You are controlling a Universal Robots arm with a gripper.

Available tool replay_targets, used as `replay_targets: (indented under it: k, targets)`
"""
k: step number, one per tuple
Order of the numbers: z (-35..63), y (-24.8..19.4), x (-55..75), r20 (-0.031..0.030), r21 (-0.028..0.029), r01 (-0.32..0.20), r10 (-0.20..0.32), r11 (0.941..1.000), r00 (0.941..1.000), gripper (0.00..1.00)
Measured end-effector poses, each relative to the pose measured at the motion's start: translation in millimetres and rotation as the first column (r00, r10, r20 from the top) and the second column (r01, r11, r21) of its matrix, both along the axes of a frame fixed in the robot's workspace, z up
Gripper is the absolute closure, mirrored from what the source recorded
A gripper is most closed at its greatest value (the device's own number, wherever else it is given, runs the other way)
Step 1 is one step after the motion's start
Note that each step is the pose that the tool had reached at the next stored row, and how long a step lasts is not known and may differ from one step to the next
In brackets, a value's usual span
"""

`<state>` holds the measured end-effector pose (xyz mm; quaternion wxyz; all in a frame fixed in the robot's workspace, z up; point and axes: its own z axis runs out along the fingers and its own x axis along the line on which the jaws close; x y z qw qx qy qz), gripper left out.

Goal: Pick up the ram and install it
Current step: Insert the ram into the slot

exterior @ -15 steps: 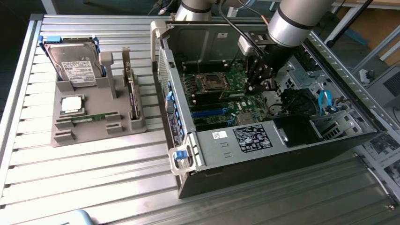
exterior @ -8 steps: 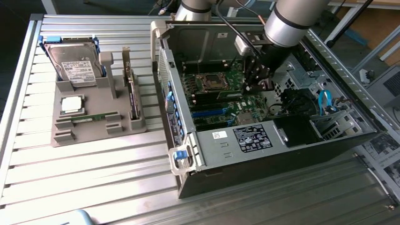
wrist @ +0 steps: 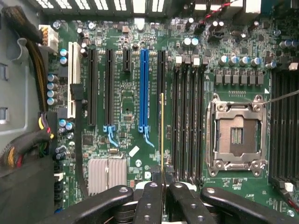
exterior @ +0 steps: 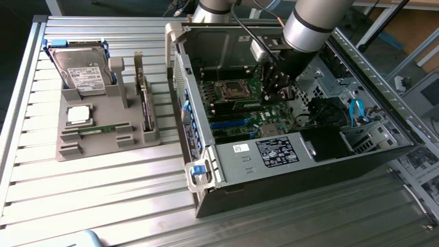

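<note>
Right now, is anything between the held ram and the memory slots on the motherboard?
Nothing visible. The tool is shut on the ram, held edge-on above the motherboard beside the empty black memory slots. The open CPU socket sits apart from that path.

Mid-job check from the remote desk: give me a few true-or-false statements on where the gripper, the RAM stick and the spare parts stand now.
1. The black gripper is shut on a thin green RAM stick. True.
2. The gripper is above the grey parts holder. False: it is inside the open computer case, over the green motherboard.
3. The silver processor socket holds no chip. True.
4. The silver hard drive with a white label lies inside the case. False: it stands in the grey holder.
5. The held stick is seen edge-on beside the black memory slots. True.
</note>
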<state>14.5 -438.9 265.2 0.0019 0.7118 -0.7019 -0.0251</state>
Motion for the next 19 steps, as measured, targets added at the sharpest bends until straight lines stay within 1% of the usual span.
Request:
replay_targets:
  k: [2,6,9,16,19]
  targets:
    - [-0.8,0.3,-5.9,0.0,-0.0001,0.0,0.0,1.0,1.0,0.88]
    - [-1.9,1.3,-13.3,0.0,0.0,0.0,0.0,1.0,1.0,0.88]
    - [-3.0,3.3,-17.1,0.0,0.0,0.0,0.0,1.0,1.0,0.88]
    - [-5.5,13.7,-24.0,0.0,0.0,0.0,0.0,1.0,1.0,0.88]
    - [-6.8,17.2,-26.5,0.0,-0.0002,0.0,0.0,1.0,1.0,0.88]
